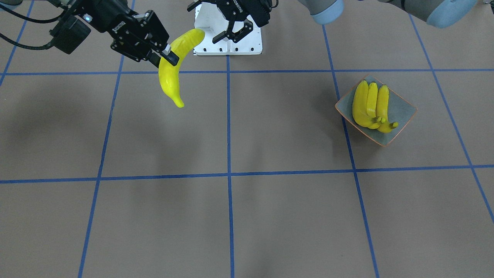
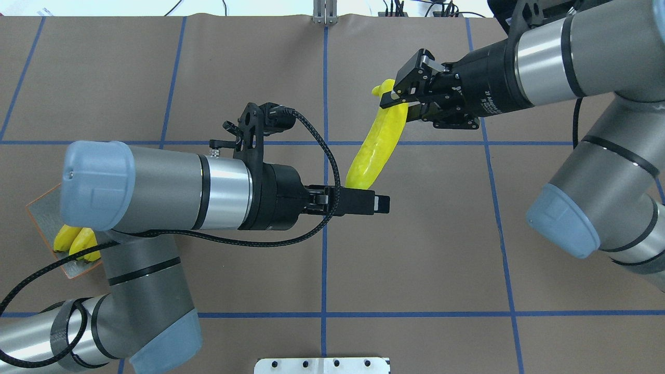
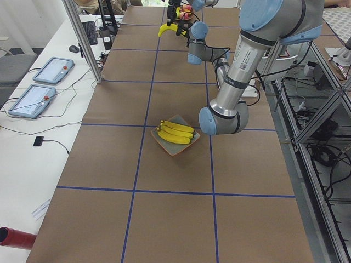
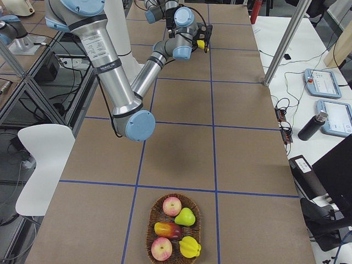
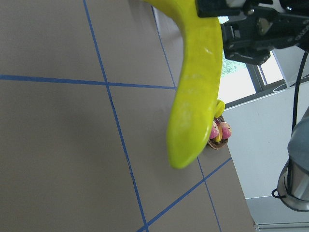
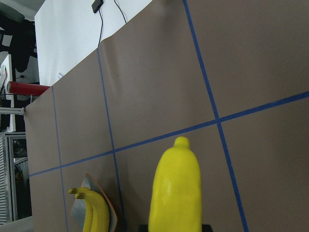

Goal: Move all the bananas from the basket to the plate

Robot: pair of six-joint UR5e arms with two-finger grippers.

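My right gripper [image 1: 168,54] is shut on one yellow banana [image 1: 170,77] and holds it in the air above the table, as the overhead view [image 2: 397,98] also shows. The banana [image 2: 376,140] slants down towards my left gripper [image 2: 383,203]. The left gripper [image 1: 231,34] is open and empty, close beside the banana's free end. The left wrist view shows this banana [image 5: 195,92] right in front. Three bananas [image 1: 370,104] lie side by side on the grey, orange-rimmed plate [image 1: 401,110], partly hidden under my left arm in the overhead view [image 2: 41,213]. The basket [image 4: 151,242] stands far off at the table's right end.
The basket holds other fruit: apples [image 4: 172,206], a green pear [image 4: 186,217] and a small yellow fruit [image 4: 190,247]. A white mounting plate [image 1: 227,46] lies at the robot's base. The brown table has blue grid lines. Tablets [image 3: 52,70] and cables lie along the operators' side.
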